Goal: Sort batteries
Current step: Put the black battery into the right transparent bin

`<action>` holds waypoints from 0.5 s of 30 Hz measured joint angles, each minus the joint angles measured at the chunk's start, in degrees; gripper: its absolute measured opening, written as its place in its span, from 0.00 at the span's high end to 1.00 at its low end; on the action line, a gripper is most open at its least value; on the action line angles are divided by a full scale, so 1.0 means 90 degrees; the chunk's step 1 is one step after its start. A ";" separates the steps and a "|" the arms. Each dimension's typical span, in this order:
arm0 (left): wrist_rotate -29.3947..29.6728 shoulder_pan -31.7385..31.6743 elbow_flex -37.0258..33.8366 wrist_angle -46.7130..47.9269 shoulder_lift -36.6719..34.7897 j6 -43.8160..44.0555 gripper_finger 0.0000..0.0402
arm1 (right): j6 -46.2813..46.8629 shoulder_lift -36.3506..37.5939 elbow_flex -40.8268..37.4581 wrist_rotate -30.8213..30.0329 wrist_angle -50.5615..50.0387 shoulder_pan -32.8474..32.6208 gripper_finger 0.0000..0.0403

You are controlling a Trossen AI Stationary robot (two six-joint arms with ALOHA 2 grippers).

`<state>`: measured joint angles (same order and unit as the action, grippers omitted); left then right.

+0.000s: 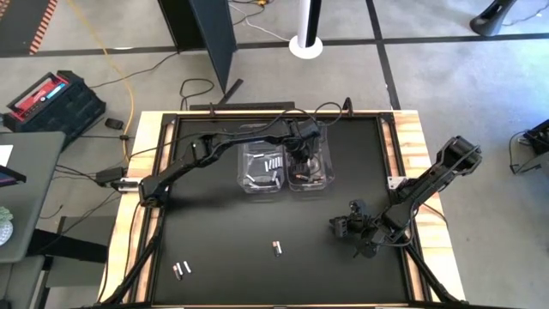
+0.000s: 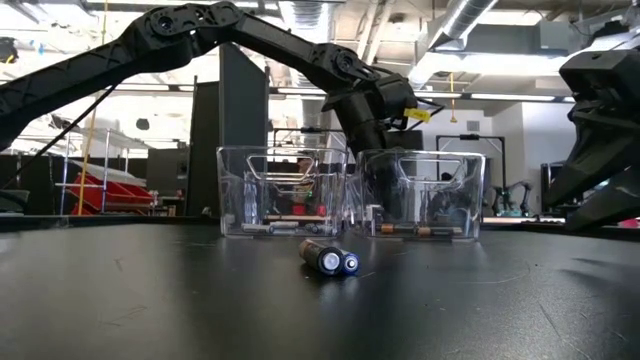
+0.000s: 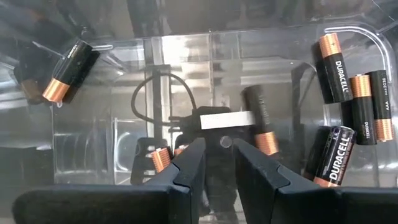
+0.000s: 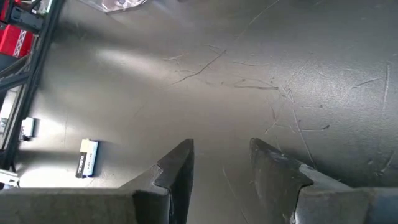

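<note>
Two clear plastic bins stand side by side on the black surface from above; the left pincer reaches into the right-hand bin, the right pincer waits apart. Level with the surface, two dark batteries lie touching before the bins. At the left wrist, narrowly parted fingers hold nothing above copper-capped cells. At the right wrist, spread fingers hover empty.

Black-and-copper batteries, clear bins
</note>
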<state>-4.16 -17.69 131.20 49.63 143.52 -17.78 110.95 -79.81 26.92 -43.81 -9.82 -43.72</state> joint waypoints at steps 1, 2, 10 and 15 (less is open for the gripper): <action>0.0000 0.0000 0.0000 0.0000 0.0000 0.0008 0.80 | -0.0013 0.0000 0.0000 0.0000 0.0000 0.0000 0.57; 0.0002 0.0000 0.0000 0.0010 0.0000 0.0060 0.80 | -0.0023 0.0000 0.0000 0.0000 0.0000 0.0000 0.57; 0.0002 0.0005 0.0415 0.0509 -0.0038 0.0582 0.80 | -0.0046 0.0000 0.0000 0.0002 0.0002 -0.0015 0.57; 0.0002 0.0044 0.0389 0.0643 -0.0446 0.1070 0.80 | -0.0060 0.0002 0.0000 0.0029 -0.0003 -0.0015 0.57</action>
<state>-4.14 -17.29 134.69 55.41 139.51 -8.15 110.40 -79.79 26.92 -43.55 -9.85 -43.86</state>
